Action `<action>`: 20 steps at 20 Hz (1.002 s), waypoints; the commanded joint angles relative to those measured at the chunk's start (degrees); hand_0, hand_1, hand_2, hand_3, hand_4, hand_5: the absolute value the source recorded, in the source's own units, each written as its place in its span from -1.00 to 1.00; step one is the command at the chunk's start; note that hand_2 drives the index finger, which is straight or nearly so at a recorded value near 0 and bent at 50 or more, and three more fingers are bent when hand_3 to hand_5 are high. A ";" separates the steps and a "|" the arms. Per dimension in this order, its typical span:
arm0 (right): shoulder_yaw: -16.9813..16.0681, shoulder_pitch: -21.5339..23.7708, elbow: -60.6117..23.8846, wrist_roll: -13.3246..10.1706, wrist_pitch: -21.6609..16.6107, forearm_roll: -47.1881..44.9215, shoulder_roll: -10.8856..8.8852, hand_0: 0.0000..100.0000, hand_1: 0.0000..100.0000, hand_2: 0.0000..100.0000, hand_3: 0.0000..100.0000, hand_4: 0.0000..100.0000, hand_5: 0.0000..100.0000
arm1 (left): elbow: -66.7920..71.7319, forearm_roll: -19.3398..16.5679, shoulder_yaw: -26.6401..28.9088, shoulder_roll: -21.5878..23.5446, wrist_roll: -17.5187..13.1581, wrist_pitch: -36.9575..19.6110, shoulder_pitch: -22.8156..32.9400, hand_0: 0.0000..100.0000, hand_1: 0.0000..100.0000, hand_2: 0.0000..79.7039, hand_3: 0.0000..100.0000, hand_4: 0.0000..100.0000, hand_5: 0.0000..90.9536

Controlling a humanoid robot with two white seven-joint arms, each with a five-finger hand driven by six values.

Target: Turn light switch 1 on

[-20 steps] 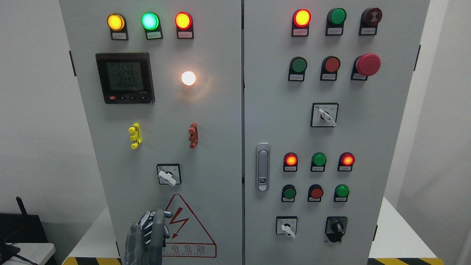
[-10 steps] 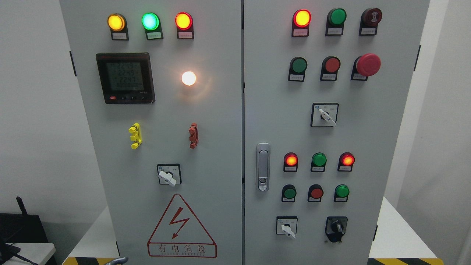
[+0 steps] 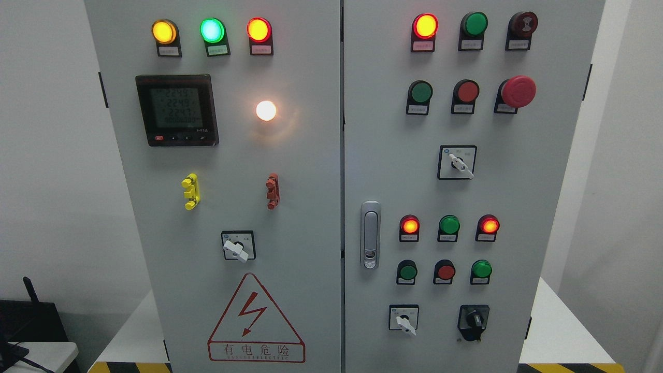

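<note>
A grey metal two-door electrical cabinet fills the view. On its left door, a black digital meter sits left of a glowing round white lamp. Below them, a yellow clip is left of a red clip. Lower still, a white-handled rotary switch sits above a triangular red warning sign. On the right door, a silver door latch lies left of the pushbuttons.

Neither of the robot's arms nor hands appears in the head view; no part of its body shows.
</note>
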 commanded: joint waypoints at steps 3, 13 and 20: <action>0.97 0.03 0.00 -0.03 -0.06 -1.40 0.02 -0.76 -0.22 -1.00 -1.00 -1.00 -1.00 | 46.49 -1.36 11.26 3.06 -0.55 -2.32 4.18 -0.36 -1.00 -0.94 -0.37 -0.14 -0.52; 0.97 0.04 0.00 -0.03 -0.06 -1.40 -0.07 -0.76 -0.22 -1.00 -1.00 -1.00 -1.00 | 60.15 -1.53 0.37 4.38 -0.81 -1.44 7.87 -0.01 -1.00 -1.00 -0.89 -0.69 -0.82; 0.97 0.04 0.00 -0.03 0.03 -1.40 -0.07 -0.76 -0.22 -1.00 -1.00 -1.00 -1.00 | 64.55 -1.79 -22.11 4.38 -0.55 2.93 4.81 0.04 -1.00 -1.00 -1.00 -1.00 -1.00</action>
